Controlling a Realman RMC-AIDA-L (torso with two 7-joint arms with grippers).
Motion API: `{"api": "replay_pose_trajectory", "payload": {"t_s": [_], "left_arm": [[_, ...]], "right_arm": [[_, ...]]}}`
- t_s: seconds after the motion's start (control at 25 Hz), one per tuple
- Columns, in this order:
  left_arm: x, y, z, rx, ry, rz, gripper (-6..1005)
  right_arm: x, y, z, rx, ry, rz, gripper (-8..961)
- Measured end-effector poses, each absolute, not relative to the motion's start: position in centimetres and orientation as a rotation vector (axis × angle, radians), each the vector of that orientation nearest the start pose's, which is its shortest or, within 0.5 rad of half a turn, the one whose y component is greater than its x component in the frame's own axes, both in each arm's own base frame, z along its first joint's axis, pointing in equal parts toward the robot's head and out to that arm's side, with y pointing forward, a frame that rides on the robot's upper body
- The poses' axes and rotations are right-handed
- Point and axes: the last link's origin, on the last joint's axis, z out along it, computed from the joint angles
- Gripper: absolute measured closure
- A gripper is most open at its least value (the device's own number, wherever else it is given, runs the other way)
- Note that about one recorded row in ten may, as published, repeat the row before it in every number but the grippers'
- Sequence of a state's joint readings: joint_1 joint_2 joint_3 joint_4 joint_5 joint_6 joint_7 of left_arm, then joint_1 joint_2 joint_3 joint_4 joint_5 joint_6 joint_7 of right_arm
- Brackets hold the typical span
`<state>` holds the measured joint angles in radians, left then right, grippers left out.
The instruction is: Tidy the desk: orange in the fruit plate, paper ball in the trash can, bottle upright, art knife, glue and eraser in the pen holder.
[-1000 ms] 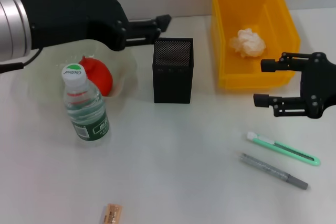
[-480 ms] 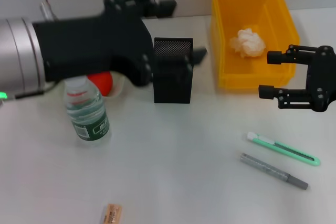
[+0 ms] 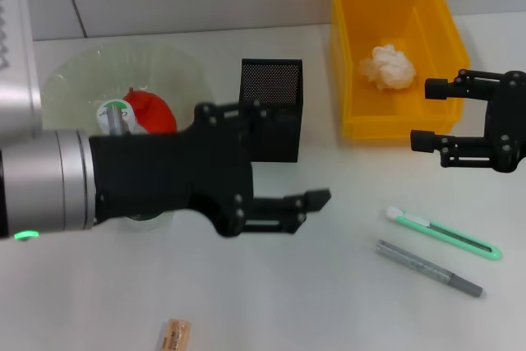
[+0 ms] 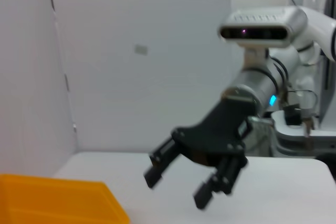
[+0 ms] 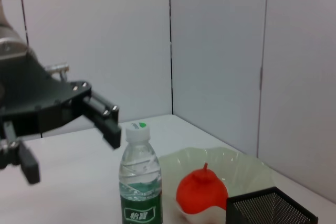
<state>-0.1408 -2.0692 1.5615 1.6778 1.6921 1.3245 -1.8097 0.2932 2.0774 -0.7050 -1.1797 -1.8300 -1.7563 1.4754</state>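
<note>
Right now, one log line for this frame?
left hand: open, empty, mid-desk | right hand: open, by bin | orange: in plate | paper ball: in bin | bottle: upright | knife, eraser: on desk

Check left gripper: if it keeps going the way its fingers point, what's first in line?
Probably the green knife. The left gripper, open and empty, points toward the robot's right across bare table. Its height above the table is unclear, so it might pass over.

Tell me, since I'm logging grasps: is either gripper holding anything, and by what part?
Nothing is held. The left gripper and right gripper both hang open and empty above the desk.
</note>
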Motion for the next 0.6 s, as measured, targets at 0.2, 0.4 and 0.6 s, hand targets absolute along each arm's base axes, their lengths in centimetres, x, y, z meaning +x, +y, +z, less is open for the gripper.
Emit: {"api": "replay_pose_trajectory", "payload": {"t_s": [0.2, 0.4, 0.6], "left_arm": [[-13.7, 26.7, -1.0, -2.900, -0.084, -0.621, 186], [-15.2, 27.0, -1.4, -2.900, -0.117, -0.614, 186], [-16.7, 27.4, -1.3, -2.884, -0.158, -0.630, 186]], "right_arm": [[25.6, 29.4, 9.1, -2.631, 0.376, 0.621, 196], [25.7, 29.8, 8.9, -2.646, 0.407, 0.579, 196], [25.5, 30.5, 8.3, -2.691, 0.475, 0.481, 196]]}}
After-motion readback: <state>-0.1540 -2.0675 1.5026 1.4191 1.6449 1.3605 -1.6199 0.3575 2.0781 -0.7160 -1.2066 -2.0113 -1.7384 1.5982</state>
